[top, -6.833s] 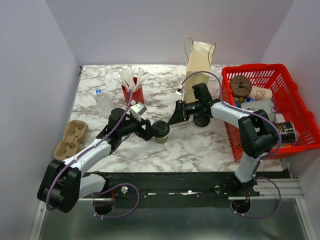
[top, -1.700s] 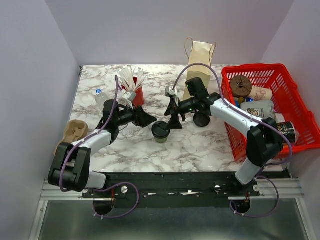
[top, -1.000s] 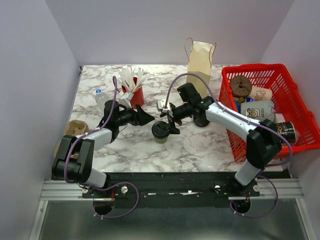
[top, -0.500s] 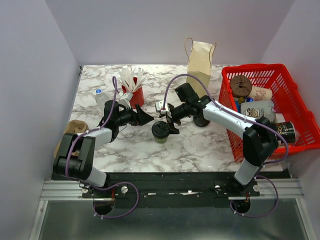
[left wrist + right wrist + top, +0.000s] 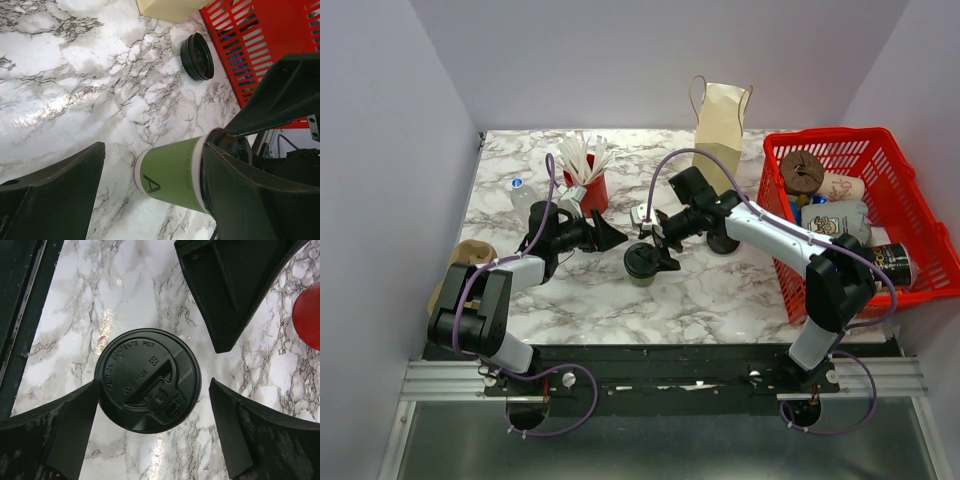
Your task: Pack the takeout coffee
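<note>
While both grippers hold nothing, the takeout coffee stands upright near the middle of the marble table, with its black lid on. Right gripper: spread wide, poised over the lid, one finger either side. Left gripper: likewise wide apart, just left of the takeout coffee, pointing at it.

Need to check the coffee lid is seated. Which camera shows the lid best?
Right wrist: it looks straight down on the lid, which is whole and sharp, with its raised lettering readable. Left wrist shows the cup side-on, with only the lid's edge in view. Top external shows the lid small, with no detail.
</note>
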